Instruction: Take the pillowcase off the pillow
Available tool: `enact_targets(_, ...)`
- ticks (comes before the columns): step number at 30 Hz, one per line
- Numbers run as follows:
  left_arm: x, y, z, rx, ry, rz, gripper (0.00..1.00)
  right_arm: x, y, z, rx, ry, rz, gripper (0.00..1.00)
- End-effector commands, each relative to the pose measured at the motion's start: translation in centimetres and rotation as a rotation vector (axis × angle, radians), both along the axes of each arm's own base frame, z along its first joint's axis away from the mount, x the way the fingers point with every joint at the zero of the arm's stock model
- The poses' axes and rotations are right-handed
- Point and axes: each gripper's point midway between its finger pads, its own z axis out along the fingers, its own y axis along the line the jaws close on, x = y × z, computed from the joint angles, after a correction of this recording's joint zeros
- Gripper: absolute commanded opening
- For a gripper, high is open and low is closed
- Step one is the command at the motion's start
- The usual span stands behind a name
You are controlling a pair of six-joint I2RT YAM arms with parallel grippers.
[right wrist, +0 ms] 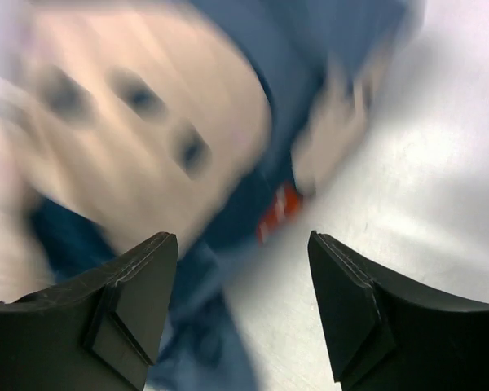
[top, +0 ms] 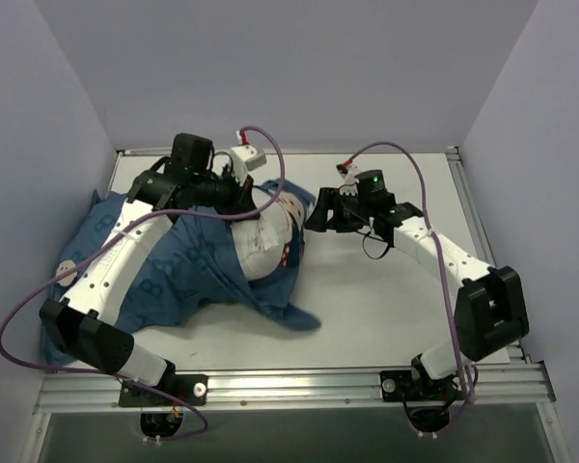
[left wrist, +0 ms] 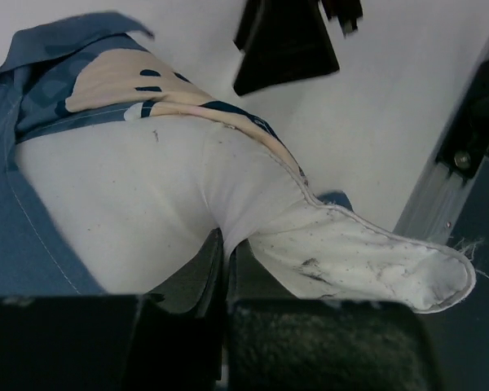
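- The left claw is clenched on a fold of the white pillow. One pillow corner sticks out to the side of the fingers.
- The left arm reaches from its base up the table's left side, lying over the pillowcase, with its wrist bent toward the middle.
- The right claw is released. Its fingers stand apart with nothing between them, just beside the bundle's right edge.
- The right arm bends at the elbow on the right and reaches left toward the bundle.
- The pillow is partly bared. White shows at the bundle's right end, and the blue pillowcase is bunched around it to the left.
- The right wrist view shows a blurred cartoon face and a small red patch on the pillowcase.
- Pale letters on the blue cloth are too small to read.
- The table is white, with a metal rail along its near edge.
- Plain pale walls close in three sides.
- A purple cable loops over each arm.
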Motion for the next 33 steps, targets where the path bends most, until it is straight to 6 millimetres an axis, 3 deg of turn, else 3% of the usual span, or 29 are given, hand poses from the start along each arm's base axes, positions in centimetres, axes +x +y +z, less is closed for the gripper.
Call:
enact_targets(1, -2.3, -1.0, 0.9, -0.010, -0.101, -0.170, 0.02, 0.0, -0.9, 6.0, -0.080, -0.126, 0.063, 0.66)
enact_targets(4, -4.7, -1.7, -1.6, 0.021, -0.059, -0.280, 0.02, 1.1, -1.5, 7.1, -0.105, -0.151, 0.015, 0.68)
enact_targets(7, -6.8, -1.9, -4.5, 0.052, 0.005, -0.363, 0.02, 1.2, -1.0, 6.2, -0.101, -0.130, -0.005, 0.68)
enact_targets(14, -10.6, -1.7, -9.7, 0.118, 0.113, -0.482, 0.02, 0.5, 5.6, 3.8, 0.044, -0.082, 0.045, 0.69)
enact_targets(19, -11.4, -1.4, -11.5, 0.157, 0.135, -0.492, 0.02, 1.4, 8.6, 2.7, 0.052, -0.091, 0.061, 0.68)
enact_targets(24, -11.6, -1.1, -12.1, 0.167, 0.138, -0.480, 0.02, 1.0, 9.6, -0.6, -0.052, -0.057, 0.078, 0.67)
enact_targets(27, -12.0, -1.0, -11.9, 0.161, 0.145, -0.489, 0.02, 1.9, 8.2, -2.7, -0.137, -0.028, 0.007, 0.59)
enact_targets(28, -12.5, -0.8, -11.9, 0.162, 0.161, -0.496, 0.02, 2.8, 6.9, -3.2, -0.184, -0.042, -0.054, 0.56)
enact_targets(33, -14.4, 1.1, -12.2, 0.216, 0.163, -0.557, 0.02, 6.1, 1.6, -3.2, -0.187, -0.040, -0.225, 0.42)
